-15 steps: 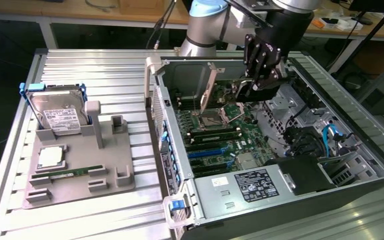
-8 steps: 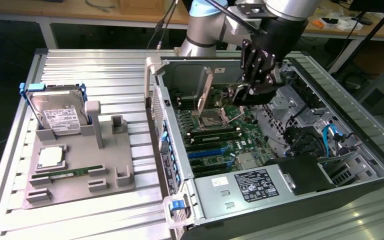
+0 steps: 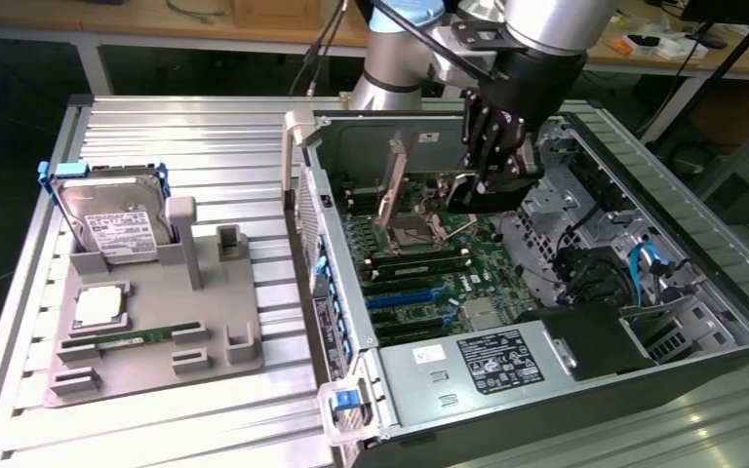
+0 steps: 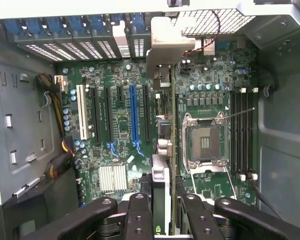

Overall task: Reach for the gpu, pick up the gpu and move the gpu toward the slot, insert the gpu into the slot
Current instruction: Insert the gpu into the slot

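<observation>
One thin green gpu card (image 4: pixel 162 175), clamped in the hand (image 4: pixel 165 215), should stay upright, parallel to the long blue slot (image 4: pixel 134 115).

Counter (image 3: pixel 192 127): ribbed metal slats; I see it carrying everything.
Grey fixture (image 3: pixel 218 336): on the counter, at the exterior view's left.
Hard drive (image 3: pixel 117 224): leaning upright at the fixture's far end, white label showing, blue side rails.
Processor chip (image 3: pixel 98 306): flat in the fixture, near the drive.
Memory stick (image 3: pixel 134 337): lying just beside the chip.
Computer case (image 3: pixel 687 224): open, at the exterior view's right.
Power supply (image 3: pixel 479 366): at the case's near end, label up.
CPU socket (image 4: pixel 204 142): silver frame on the motherboard.
</observation>
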### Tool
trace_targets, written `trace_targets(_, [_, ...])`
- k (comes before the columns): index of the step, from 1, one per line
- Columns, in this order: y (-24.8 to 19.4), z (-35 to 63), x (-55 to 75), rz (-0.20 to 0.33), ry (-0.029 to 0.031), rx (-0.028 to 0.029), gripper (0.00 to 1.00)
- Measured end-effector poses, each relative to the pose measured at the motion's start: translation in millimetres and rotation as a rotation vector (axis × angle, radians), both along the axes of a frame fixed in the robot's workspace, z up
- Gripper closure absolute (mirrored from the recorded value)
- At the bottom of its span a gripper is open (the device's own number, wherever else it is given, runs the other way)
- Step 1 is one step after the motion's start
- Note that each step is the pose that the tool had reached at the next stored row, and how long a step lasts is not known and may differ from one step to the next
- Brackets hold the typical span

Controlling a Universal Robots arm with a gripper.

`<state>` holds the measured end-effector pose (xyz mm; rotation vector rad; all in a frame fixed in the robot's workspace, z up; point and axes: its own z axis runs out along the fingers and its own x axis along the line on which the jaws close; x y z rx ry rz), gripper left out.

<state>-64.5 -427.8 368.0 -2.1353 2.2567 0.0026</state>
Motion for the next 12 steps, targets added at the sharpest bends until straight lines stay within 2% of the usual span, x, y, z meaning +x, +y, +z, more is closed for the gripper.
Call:
trace_targets(5, [0.0,-6.4,-1.8,0.001,0.0001,-0.0001,0.73])
trace_targets(12, [-2.6,-23.2,-3.3,0.03,0.0,0.0,0.73])
